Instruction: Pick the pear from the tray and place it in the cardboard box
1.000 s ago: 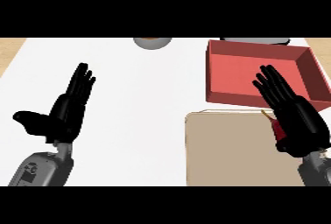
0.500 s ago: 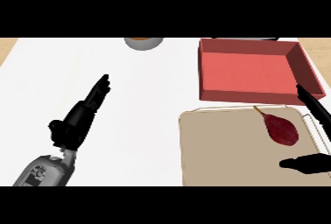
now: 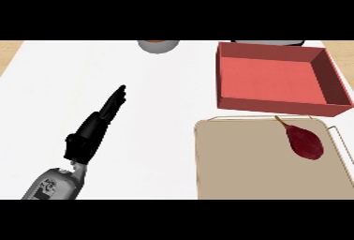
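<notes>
The pear (image 3: 305,140) is lying ungrasped on the tray (image 3: 242,164), so it should be approached from above, while the left hand (image 3: 97,126) is being held open.

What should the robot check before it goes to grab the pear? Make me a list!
1. Dark red pear lying on the beige tray: ok.
2. Nothing covering the pear: ok.
3. Red cardboard box open on top, nothing seen inside: ok.
4. Box right behind the tray: ok.
5. Right hand ready near the pear: cannot tell, it is out of view.
6. Left hand out of the way on the left, fingers straight: ok.
</notes>
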Robot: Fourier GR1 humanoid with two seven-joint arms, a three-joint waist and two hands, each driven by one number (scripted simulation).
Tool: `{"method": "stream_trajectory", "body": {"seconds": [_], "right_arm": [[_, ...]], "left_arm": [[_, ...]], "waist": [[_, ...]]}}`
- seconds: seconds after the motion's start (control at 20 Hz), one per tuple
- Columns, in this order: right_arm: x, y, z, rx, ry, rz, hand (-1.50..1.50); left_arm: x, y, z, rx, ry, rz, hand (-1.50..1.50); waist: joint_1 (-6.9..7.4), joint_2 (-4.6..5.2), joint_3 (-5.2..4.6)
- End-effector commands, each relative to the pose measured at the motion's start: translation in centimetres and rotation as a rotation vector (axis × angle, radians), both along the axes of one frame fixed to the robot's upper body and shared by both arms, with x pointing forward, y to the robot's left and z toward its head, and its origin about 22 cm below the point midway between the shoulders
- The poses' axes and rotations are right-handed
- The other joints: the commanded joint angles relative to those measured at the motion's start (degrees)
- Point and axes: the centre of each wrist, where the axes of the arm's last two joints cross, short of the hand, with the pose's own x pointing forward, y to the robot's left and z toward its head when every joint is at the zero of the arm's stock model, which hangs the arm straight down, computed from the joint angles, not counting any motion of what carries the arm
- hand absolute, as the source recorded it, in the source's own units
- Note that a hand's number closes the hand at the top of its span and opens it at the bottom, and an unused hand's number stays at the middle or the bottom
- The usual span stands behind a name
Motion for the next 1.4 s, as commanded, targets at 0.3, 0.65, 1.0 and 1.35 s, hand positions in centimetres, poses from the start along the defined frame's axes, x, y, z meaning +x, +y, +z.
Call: {"method": "stream_trajectory", "body": {"seconds": [0.3, 0.65, 1.0, 1.35], "right_arm": [[-0.2, 1.1, 6.6, -0.068, 0.3, 0.059, -1.5], [1.2, 2.4, 4.5, -0.001, 0.319, 0.035, -1.5], [3.1, 4.2, 0.2, -0.049, 0.362, 0.007, -1.5], [4.3, 3.6, -0.9, -0.054, 0.389, -0.024, -1.5]], "left_arm": [[-0.9, -0.1, 0.8, 0.003, -0.011, -0.016, 0.0], [0.4, 0.2, 1.6, 0.008, -0.006, -0.039, 0.0], [1.3, -1.6, -0.5, 0.02, -0.01, -0.056, 0.0], [1.4, 1.4, 1.0, 0.0, 0.008, -0.027, 0.0]], "waist": [[1.52, 0.03, -0.04], [1.93, 0.23, 0.02], [2.0, 0.37, 0.03], [1.94, 0.28, 0.03]]}}
